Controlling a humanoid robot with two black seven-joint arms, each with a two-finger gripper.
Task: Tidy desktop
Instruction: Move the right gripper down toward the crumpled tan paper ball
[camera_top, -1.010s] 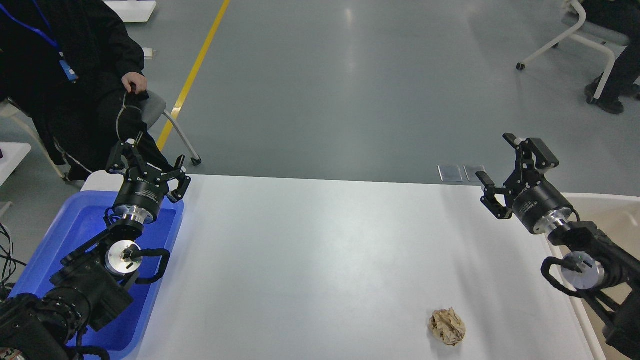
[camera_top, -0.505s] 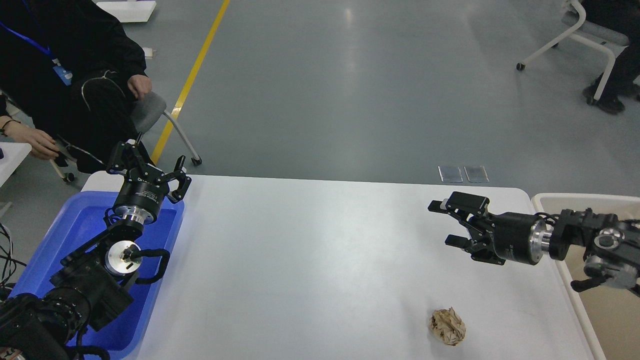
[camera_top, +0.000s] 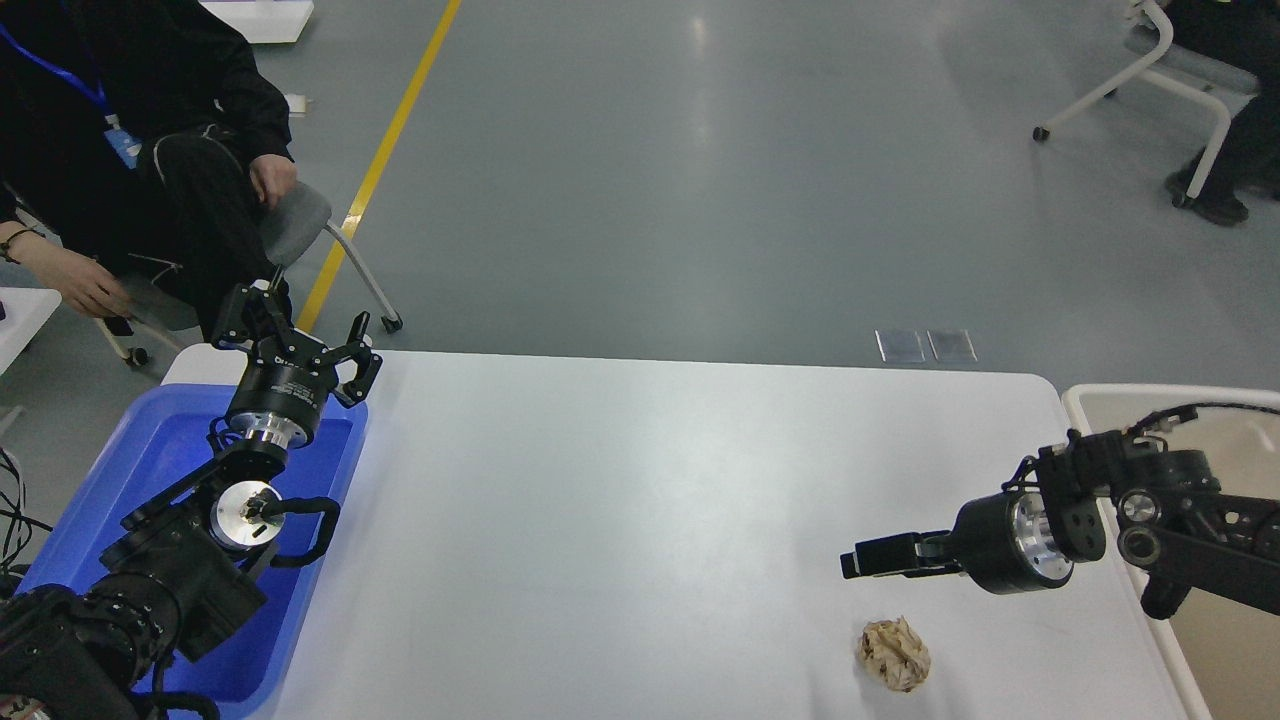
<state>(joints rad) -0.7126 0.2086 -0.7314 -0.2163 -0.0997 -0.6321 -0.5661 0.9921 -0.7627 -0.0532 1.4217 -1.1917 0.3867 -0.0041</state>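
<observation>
The white desktop (camera_top: 620, 500) fills the middle of the head view. A crumpled brown paper ball (camera_top: 893, 653) lies on it near the front right. My right gripper (camera_top: 862, 560) hangs low over the desktop, just above and a little left of the ball, not touching it. It points left and is seen side-on, so its fingers overlap. My left gripper (camera_top: 297, 335) is open and empty, raised over the far end of the blue tray (camera_top: 90, 520).
A beige bin (camera_top: 1100, 400) stands at the desktop's right edge, under my right arm. The blue tray sits at the left edge under my left arm. A seated person (camera_top: 150, 150) and chair are beyond the far left corner.
My right arm has swung down and leftward from a raised pose at the right edge to just above the paper ball, turning its gripper sideways. My left arm has not moved.
</observation>
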